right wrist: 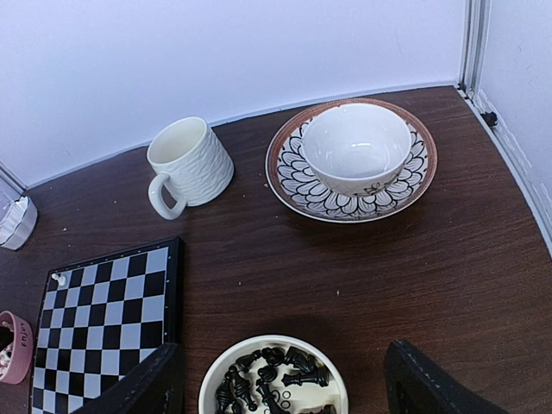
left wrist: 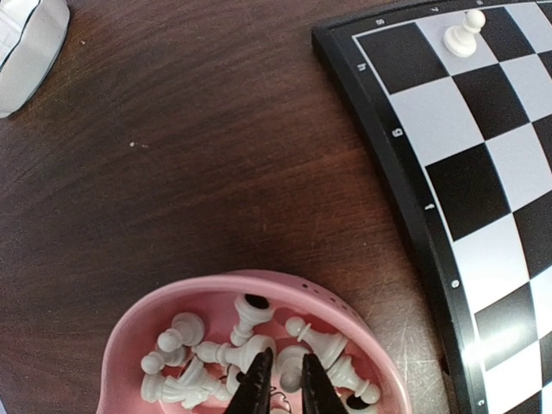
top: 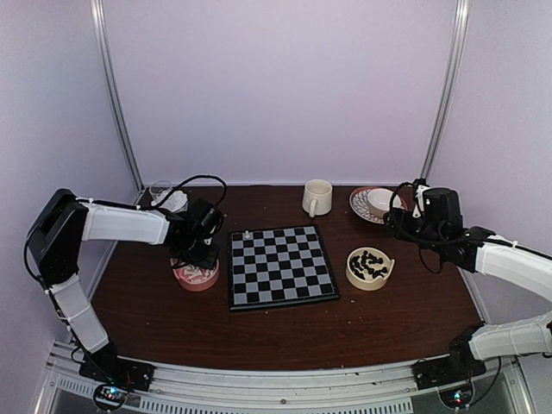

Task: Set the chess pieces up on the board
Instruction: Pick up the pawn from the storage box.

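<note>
Jaws of the left gripper (left wrist: 285,379) stand almost closed among the white chess pieces (left wrist: 233,349) in the pink bowl (left wrist: 138,317); if they pinch 1, I cannot tell. Jaws of the right gripper (right wrist: 285,348) are spread wide over the cream bowl (right wrist: 216,373) of black pieces (right wrist: 276,375), and the board (top: 285,276) between both bowls carries 1 white pawn (top: 247,234).

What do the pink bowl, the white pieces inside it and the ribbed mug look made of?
Pink round bowl: glazed ceramic or plastic, hard to tell; smooth with soft sheen. Small white chess pieces: likely plastic; uniform, slightly glossy moulded shapes. Cream ribbed mug: probably ceramic; thick wall, satin ribbed surface.
</note>
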You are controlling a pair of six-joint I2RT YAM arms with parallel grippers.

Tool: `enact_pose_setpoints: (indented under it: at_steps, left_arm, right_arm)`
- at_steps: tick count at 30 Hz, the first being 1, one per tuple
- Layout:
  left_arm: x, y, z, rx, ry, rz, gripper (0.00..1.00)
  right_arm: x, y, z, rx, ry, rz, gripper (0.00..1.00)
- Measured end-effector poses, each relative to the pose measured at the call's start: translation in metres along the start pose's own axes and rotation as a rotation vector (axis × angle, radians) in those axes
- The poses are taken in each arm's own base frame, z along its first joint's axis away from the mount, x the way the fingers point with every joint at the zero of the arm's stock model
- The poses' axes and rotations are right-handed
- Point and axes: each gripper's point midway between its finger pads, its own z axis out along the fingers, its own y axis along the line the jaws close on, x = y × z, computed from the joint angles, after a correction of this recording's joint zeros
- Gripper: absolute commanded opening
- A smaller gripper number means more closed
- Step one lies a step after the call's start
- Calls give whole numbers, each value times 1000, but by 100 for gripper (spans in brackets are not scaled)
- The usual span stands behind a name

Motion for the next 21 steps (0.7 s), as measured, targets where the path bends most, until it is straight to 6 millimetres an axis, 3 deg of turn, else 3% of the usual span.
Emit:
enact_pose_setpoints:
  at_steps: [10, 21]
  left_arm:
    - [5, -1, 8, -12, 40, 13, 11]
    - [1, -1, 2, -4, 28, 10, 5]
  right_arm:
    - [0, 0, 0, 0, 0, 0, 82]
    - [0, 0, 0, 0, 0, 0, 82]
